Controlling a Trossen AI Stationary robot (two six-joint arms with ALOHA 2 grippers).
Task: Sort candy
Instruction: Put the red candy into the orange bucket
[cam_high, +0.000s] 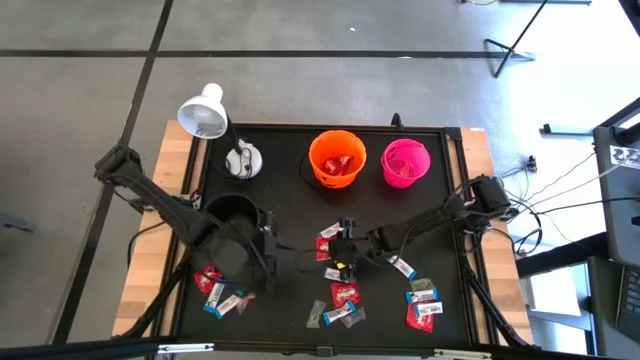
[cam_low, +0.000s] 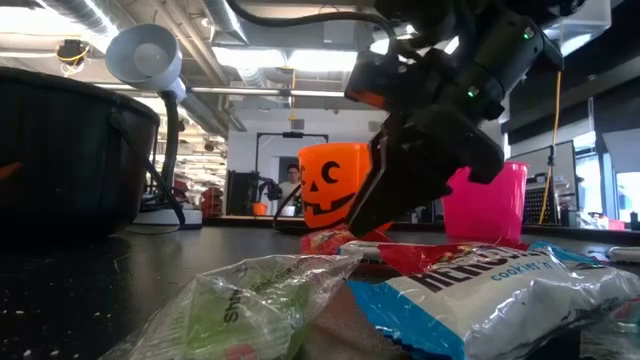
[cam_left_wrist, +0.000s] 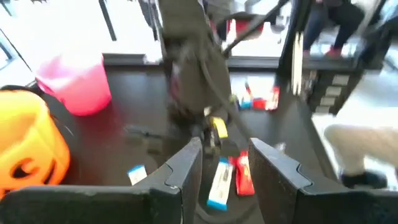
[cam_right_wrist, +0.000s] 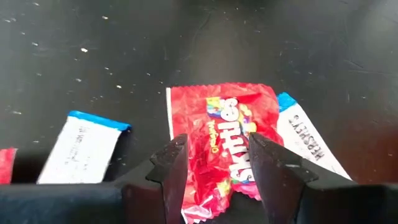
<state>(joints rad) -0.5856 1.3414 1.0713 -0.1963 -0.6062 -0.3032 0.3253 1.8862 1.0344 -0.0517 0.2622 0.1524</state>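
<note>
red skittles pack (cam_right_wrist: 227, 140) sits between my right gripper (cam_right_wrist: 214, 163) fingers, jaws apart, mid-table.
left gripper (cam_left_wrist: 225, 167) also apart, holding nothing; blue-white candy (cam_right_wrist: 81, 147) just beside the pack.

Two buckets (cam_high: 336, 158) sit side by side behind the candy (cam_high: 345, 294) scattered across the table's (cam_high: 290, 200) front.

floor: grey concrete (cam_high: 300, 30), dark seams | table: black top, wood edges (cam_high: 170, 170) | lamp: white desk lamp (cam_high: 204, 112) | ceiling: strip lights (cam_low: 270, 58)
</note>
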